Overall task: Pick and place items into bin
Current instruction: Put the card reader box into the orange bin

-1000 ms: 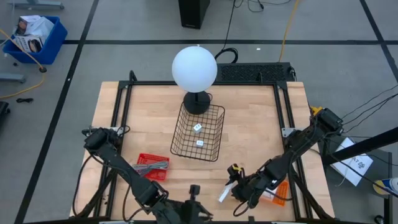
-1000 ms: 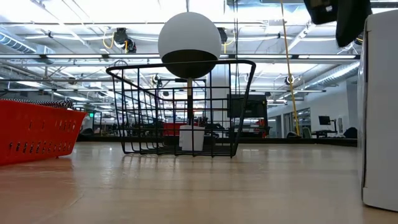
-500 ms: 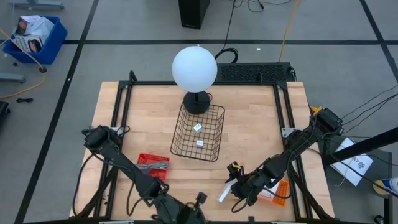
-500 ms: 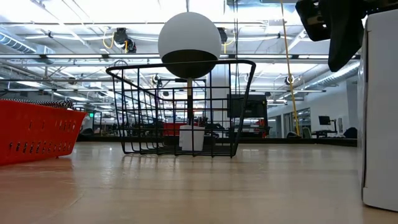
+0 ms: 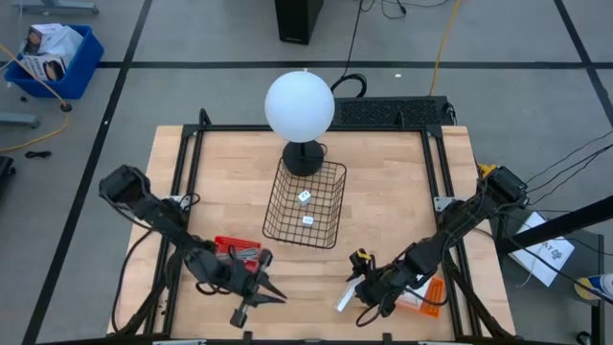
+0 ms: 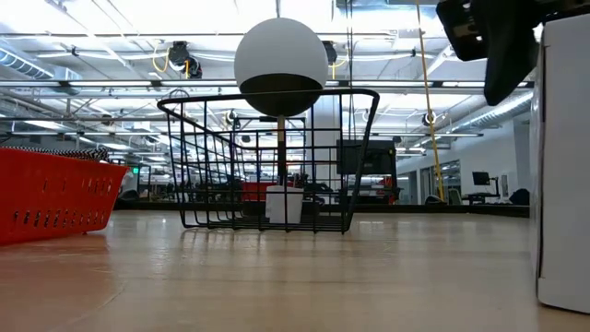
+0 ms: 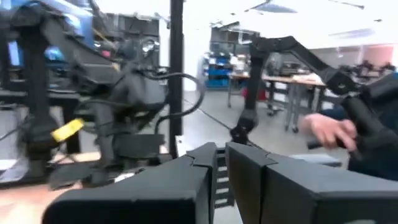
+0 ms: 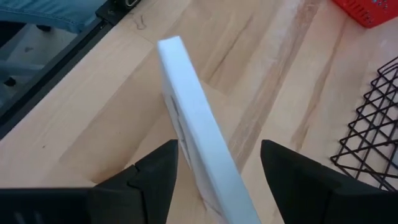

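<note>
My right tool sits at the front right of the tabletop, and the white packet stands on edge between its two fingers. In the right wrist view the fingers flank the packet with a visible gap on each side, so I read the tool as open and straddling it, not yet clamped. The packet's long axis runs straight away from the wrist, parallel to the fingers, so I judge that closing squeezes its flat faces, which is what I want.

In the high view the packet lies just at 9 o'clock of the right tool, and the wire bin stands at about 11 o'clock from it, near the middle of the tabletop in front of the lamp. Two small white blocks already lie inside the bin. The carry, once I have a grip, goes up and toward 11 o'clock.

The right arm is plainly the nearer one for this packet. My left tool hangs at the front left, near the red tray, its fingers nearly closed and holding nothing. An orange tray lies just at 3 o'clock of the right tool; whether the second packet lies in it I cannot tell.
</note>
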